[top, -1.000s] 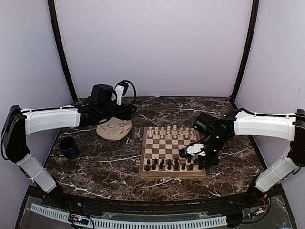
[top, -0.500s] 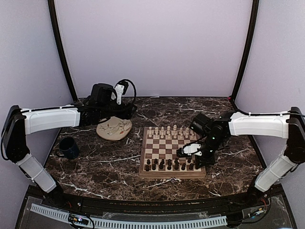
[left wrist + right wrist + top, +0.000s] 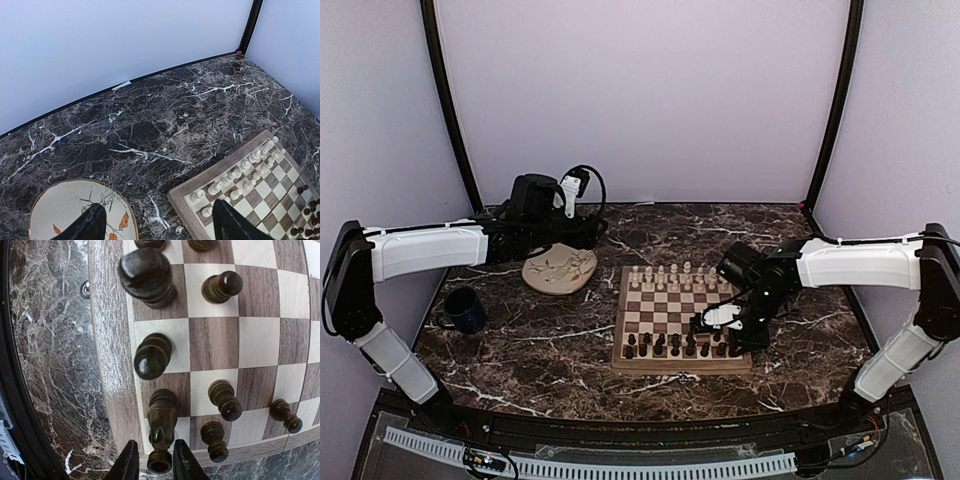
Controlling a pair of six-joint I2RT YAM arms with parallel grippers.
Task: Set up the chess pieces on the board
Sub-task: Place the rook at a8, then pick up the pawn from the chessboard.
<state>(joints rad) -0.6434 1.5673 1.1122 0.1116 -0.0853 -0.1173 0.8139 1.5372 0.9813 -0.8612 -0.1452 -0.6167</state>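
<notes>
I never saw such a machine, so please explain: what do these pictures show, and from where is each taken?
Two white-and-black robot arms stand at a dark marble table. One picture looks down from above; two come from cameras on the wrists. On the table lie a square wooden chessboard with pale cream pieces and dark brown pieces, a round cream plate and a dark blue mug. The left gripper hangs open near the plate, holding nothing. The right gripper has fingers flanking one dark corner piece; whether they grip it is unclear.
</notes>
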